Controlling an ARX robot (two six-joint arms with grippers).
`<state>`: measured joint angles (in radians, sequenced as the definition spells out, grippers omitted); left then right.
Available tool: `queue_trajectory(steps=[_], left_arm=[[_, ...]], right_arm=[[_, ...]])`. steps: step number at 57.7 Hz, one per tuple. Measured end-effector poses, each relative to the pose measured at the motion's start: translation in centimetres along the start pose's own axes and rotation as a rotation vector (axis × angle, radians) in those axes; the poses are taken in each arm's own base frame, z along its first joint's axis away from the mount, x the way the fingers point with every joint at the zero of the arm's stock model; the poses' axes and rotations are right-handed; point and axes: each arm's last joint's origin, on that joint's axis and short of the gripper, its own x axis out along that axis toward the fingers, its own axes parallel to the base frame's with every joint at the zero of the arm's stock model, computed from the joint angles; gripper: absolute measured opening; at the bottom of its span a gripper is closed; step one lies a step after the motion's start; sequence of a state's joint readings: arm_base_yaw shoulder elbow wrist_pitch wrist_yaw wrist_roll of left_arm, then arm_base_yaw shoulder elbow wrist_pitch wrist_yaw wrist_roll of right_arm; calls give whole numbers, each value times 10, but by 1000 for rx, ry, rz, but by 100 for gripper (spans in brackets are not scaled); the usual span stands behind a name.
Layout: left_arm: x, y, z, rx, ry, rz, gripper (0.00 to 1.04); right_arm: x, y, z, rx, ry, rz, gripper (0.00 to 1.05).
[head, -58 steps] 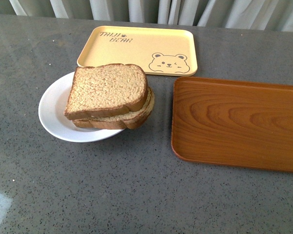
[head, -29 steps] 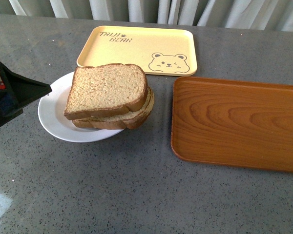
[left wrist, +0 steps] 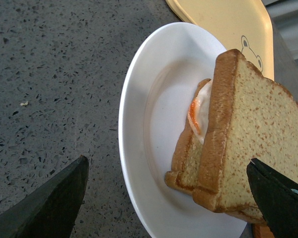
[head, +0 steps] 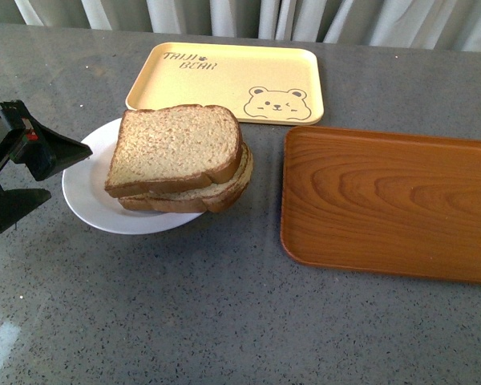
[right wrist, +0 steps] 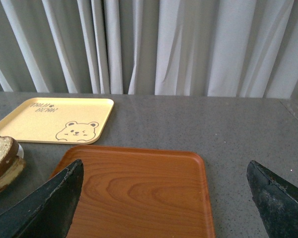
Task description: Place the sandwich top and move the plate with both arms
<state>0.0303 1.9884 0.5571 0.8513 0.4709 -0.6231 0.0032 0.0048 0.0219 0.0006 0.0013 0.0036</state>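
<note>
The sandwich top (head: pixel 175 147) lies on the lower slice on the white plate (head: pixel 88 188), left of the table's middle. My left gripper (head: pixel 70 171) is open at the plate's left rim, one finger over the rim and one lower beside it. In the left wrist view the sandwich top (left wrist: pixel 258 139) covers a fried egg (left wrist: pixel 198 111) on the plate (left wrist: pixel 149 114), and the open gripper (left wrist: pixel 167 161) straddles the plate's near edge and the bread's corner without touching. My right gripper (right wrist: pixel 165 166) is open and empty above the wooden tray; it is out of the front view.
A brown wood-grain tray (head: pixel 389 200) lies right of the plate, also in the right wrist view (right wrist: pixel 139 188). A yellow bear-print tray (head: pixel 228 80) lies behind the plate. Grey curtains (right wrist: pixel 154 44) hang behind the table's far edge.
My left gripper came into the front view from the left and moved right up to the plate's rim. The sandwich and plate have not moved.
</note>
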Motion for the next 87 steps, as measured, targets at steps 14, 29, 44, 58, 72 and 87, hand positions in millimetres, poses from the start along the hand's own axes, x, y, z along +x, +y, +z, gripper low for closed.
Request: queue_trajectory(steps=[14, 29, 44, 58, 72, 87], left_arm=[[7, 11, 0, -124, 16, 28, 96], [14, 14, 3, -199, 34, 44, 96], [22, 13, 8, -222, 57, 51, 96], [30, 9, 10, -221, 77, 45, 96], [33, 8, 9, -229, 91, 39, 96], [35, 9, 7, -244, 98, 37, 89]], right_arm=[[0, 0, 0, 0, 0, 0, 96], [0, 0, 0, 0, 0, 0, 96], [0, 0, 0, 0, 0, 0, 96], [0, 0, 0, 0, 0, 0, 96], [0, 0, 0, 0, 0, 0, 96], [0, 0, 0, 0, 0, 0, 96]])
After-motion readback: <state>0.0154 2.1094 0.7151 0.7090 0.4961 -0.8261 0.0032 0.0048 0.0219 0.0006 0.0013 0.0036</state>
